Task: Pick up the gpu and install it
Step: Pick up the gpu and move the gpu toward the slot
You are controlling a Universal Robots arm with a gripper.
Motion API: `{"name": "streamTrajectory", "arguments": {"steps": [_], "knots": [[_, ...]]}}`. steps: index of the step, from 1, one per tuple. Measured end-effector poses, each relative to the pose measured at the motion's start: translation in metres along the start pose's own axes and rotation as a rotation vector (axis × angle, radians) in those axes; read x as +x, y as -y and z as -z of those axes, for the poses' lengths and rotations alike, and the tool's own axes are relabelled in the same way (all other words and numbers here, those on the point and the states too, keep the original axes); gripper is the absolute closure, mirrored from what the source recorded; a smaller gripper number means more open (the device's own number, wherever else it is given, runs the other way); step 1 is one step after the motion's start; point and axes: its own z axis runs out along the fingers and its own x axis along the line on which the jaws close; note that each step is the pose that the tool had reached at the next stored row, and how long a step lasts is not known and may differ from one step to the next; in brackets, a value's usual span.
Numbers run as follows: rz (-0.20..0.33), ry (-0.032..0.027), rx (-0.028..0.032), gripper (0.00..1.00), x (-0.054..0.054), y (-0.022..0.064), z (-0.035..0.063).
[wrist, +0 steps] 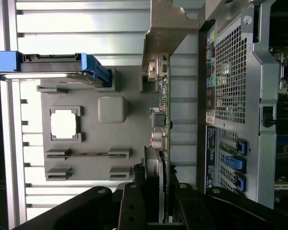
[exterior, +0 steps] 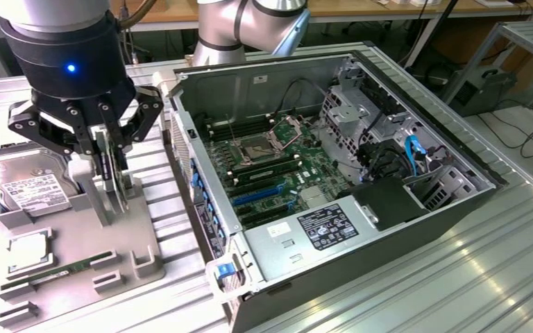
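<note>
The gpu (exterior: 116, 183) is a thin dark card standing on edge over the grey holder tray (exterior: 141, 253), at the exterior view's left. My gripper (exterior: 108, 161) reaches down from above, its fingers closed against both faces of the card. In the wrist view the gpu (wrist: 164, 112) runs edge-on away from my gripper (wrist: 159, 187), with its pale metal bracket (wrist: 165, 28) at the far end. I cannot tell whether the card's lower edge still sits in the tray's slot or has come clear of it.
The open computer case (exterior: 248, 83) lies just beside the tray, its motherboard up and blue expansion slots (exterior: 259, 195) showing. On the tray sit a hard drive (exterior: 28, 186), a processor (exterior: 28, 250) and a green memory stick (exterior: 60, 270). The case's rear wall (wrist: 233, 81) stands close to the card.
</note>
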Motion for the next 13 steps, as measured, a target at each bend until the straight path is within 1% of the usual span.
{"name": "streamTrajectory", "arguments": {"steps": [13], "knots": [[0.0, 0.0001, 0.0002, 0.72, 0.0, -0.0001, 0.0139]]}}
